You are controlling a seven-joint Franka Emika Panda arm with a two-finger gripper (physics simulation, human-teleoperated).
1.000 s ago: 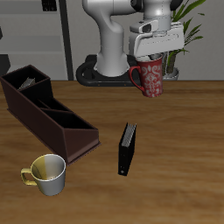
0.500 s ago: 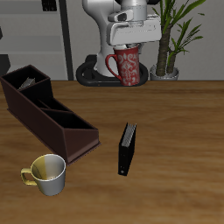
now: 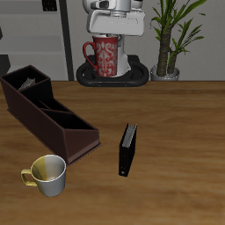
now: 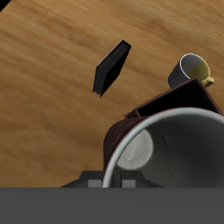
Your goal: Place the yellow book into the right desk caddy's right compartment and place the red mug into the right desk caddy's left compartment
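Claw pinches the red mug by its top edge and holds it high in the air, up above the back of the table. The mug hangs straight up and down, with its loop handle sticking out to one side. It touches nothing else. Below it, the right desk caddy sits on the table as a long dark brown box with walls that split it into cells. Something grey lies in the cell farthest back, but I cannot tell what it is. A silver mug with a yellow handle stands near the table's front edge, just beside the near end of the caddy. A black book stands up on the table, apart from the caddy. A green plant stands at the back.

From the claw's own camera, the red mug is very close and you look right down into its grey inside. The claw's tips are partly hidden here. Far below, the black book stands on the wood. The silver mug is next to a bit of the caddy that peeks out past the red mug's edge.
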